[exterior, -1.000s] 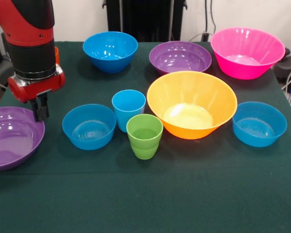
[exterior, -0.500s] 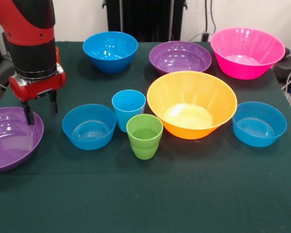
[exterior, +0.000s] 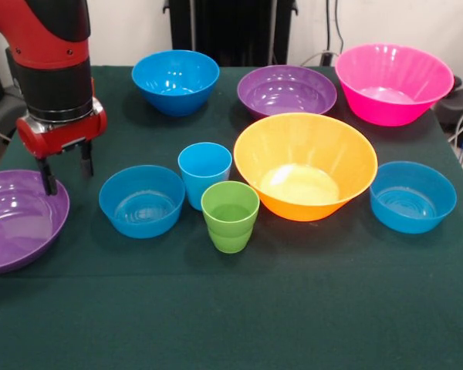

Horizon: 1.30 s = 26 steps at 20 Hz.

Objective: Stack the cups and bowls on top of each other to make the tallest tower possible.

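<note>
The red and black arm (exterior: 50, 58) is seen coming down vertically at the left of the front view, its black wrist section ending in a red collar. Below the collar the gripper (exterior: 65, 171) is pointed straight down. Its two dark fingers (exterior: 47, 179) are spread apart, and nothing is held between them.

Glossy plastic bowls (exterior: 305, 166), ridged green cup (exterior: 230, 216), matt cloth table (exterior: 239, 308)

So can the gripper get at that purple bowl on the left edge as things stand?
Probably yes. The gripper hangs open right above the purple bowl's right-hand rim, one finger over its inside and one outside, with nothing between them.
</note>
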### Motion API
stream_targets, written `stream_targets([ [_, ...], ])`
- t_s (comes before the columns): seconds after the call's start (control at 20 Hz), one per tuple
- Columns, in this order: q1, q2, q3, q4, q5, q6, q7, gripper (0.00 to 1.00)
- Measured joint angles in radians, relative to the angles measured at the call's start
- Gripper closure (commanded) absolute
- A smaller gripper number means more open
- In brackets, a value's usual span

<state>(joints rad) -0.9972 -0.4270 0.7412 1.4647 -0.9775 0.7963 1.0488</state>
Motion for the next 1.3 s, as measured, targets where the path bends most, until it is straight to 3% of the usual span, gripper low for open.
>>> stream_targets([
  [0.75,0.023,0.003,-0.019,0.002,-0.034,-0.011,0.0,0.0],
  [1.3,0.044,-0.001,-0.06,0.002,-0.118,-0.085,0.0,0.0],
])
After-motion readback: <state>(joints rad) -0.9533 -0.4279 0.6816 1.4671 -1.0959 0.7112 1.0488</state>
